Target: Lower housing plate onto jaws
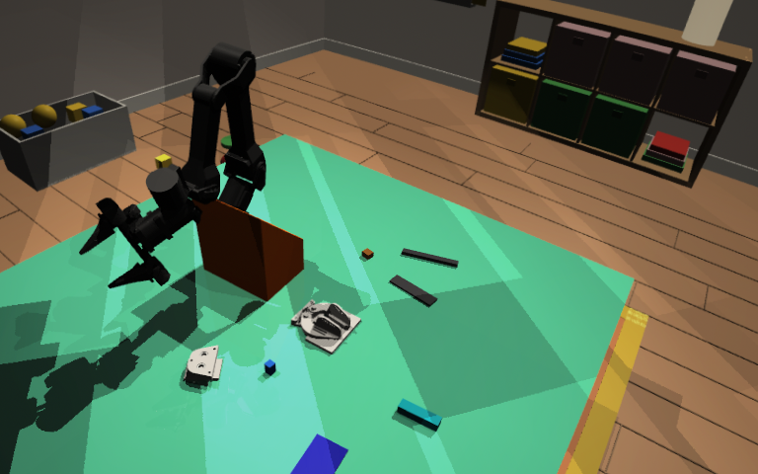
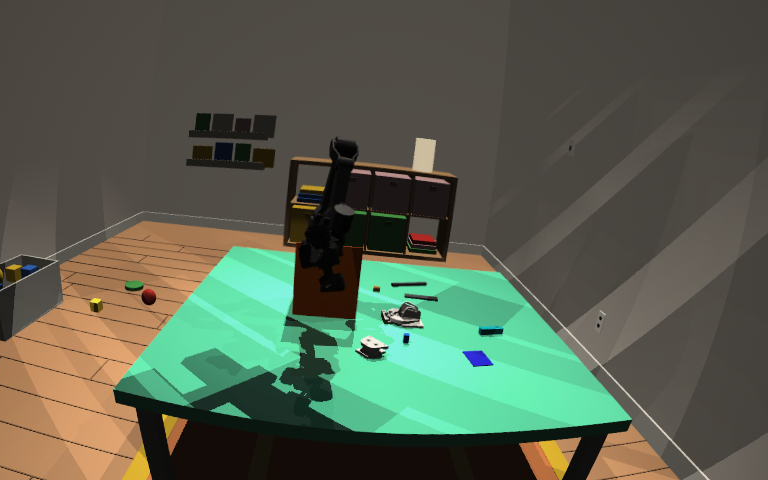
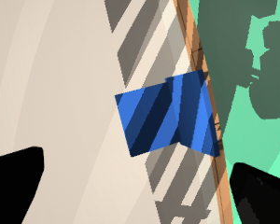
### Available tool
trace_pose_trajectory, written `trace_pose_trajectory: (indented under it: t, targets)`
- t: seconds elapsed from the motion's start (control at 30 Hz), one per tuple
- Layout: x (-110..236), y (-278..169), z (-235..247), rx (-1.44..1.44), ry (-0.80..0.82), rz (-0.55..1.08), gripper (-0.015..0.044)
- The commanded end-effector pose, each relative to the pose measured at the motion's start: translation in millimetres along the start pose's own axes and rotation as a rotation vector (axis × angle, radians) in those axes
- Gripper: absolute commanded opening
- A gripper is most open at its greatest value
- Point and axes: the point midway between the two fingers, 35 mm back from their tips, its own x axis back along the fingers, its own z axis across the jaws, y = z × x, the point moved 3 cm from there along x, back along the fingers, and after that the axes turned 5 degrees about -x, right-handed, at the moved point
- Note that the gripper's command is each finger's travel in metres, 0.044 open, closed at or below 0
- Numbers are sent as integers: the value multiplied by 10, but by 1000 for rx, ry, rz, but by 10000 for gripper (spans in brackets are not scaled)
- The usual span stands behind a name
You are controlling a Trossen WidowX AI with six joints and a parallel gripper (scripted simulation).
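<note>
- So our housing plate, which we take to be the loose white piece (image 1: 202,362) (image 2: 371,343), is sitting on the green table (image 1: 489,340) (image 2: 245,392), well apart from the white base (image 1: 330,346) (image 2: 397,321).
- That base has two dark ridged parts (image 1: 330,321) (image 2: 409,310) on top, no plate over them. We can't tell how well they're seated.
- A little blue block (image 1: 269,367) (image 2: 406,337) is between the plate and the base, touching neither.
- Our gripper (image 1: 95,270) (image 2: 321,271) (image 3: 139,168) is wide open with nothing in it, up in the air and well apart from the plate.
- The black arm (image 1: 203,134) (image 2: 336,184) is bent over by the big orange-brown block (image 1: 233,252) (image 2: 340,304).
- Further out, we've got two dark strips (image 1: 429,258) (image 2: 408,284), a teal bar (image 1: 418,414) (image 2: 490,330) and a flat blue piece (image 1: 320,454) (image 2: 477,358).
</note>
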Motion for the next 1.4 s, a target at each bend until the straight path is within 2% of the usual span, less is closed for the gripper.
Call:
trace_pose_trajectory:
  t: [0.0, 0.03, 0.73, 1.37]
  targets:
    - [0, 0, 0, 0, 0, 0, 426]
    - [-4, -4, -5, 4, -4, 0, 440]
    - [-307, -477, -689, 467, -466, 83, 440]
    - [-135, -808, -1223, 823, -945, 190, 440]
